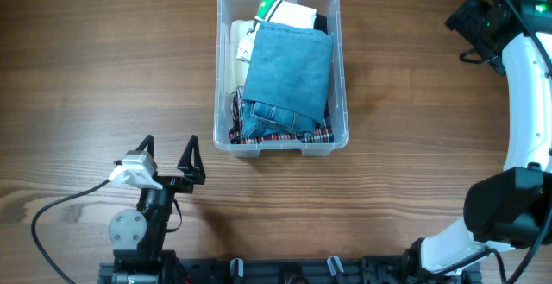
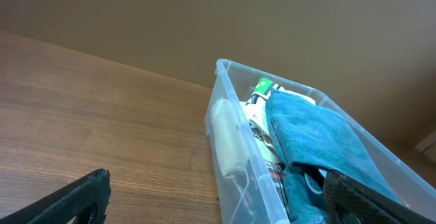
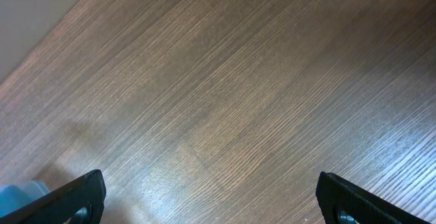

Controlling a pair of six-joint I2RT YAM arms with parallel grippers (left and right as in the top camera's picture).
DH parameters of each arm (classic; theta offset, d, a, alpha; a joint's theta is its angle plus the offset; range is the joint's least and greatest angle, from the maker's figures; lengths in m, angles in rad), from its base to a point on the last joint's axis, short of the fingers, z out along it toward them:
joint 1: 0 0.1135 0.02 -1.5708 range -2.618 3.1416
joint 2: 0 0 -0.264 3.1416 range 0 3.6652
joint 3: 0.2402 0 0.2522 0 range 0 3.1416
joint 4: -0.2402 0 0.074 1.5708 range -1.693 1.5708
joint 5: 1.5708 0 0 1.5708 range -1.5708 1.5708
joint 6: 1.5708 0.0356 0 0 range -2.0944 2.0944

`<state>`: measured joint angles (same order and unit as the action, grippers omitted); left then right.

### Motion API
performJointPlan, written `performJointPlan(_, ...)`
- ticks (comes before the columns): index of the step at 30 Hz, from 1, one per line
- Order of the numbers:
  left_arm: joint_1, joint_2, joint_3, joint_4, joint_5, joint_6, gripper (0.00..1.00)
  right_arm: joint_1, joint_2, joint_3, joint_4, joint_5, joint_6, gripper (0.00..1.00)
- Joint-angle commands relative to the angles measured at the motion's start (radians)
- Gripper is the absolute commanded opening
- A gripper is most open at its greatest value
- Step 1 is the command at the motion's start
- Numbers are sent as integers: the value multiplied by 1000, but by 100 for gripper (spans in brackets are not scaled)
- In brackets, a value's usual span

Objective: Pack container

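Wood-grain worktop [image 1: 103, 77] all round, with a tan wall [image 2: 204, 13] behind in the left wrist view. Got the container [image 1: 342, 103] sitting centre, toward the far side, close beside the left gripper, well apart from the right arm. Stuffed pretty full: jeans [image 1: 289, 68] on top, plaid [image 1: 280, 135] poking out at the near end, white-green item [image 1: 280, 9] at the far end. Left tool [image 1: 169, 142] down by the near edge, spread as wide as it goes, gripping nothing. Right tool [image 3: 212, 202] off at the far right, same deal: wide apart, empty, hanging over wood.

Looks about done, so probably just a tidy-up left. Best to come at the jeans from straight above, press flat, and stay off the rim so as not to shove the bin.

No view under the jeans. Pale thing [image 2: 228, 139] along the left wall, hard to name. Only fingertips showing in the wrist views.
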<state>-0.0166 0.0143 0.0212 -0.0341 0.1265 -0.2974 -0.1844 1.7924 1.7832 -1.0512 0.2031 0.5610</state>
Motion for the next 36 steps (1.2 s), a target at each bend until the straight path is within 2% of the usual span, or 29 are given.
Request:
performJointPlan(1,8,-12,-15,-12,12,6,100,3,1,-5,0,-2,15,100)
performJointPlan(11,8,-12,-15,-27,3,29,100,3,1,-5,0,-2,15,100)
performJointPlan(15,8,-12,-15,-38,-95,29,100,3,1,-5,0,-2,15,100)
performJointPlan(36,8,-11,-15,-40,-92,28,100,3,1,-5,0,-2,15,100)
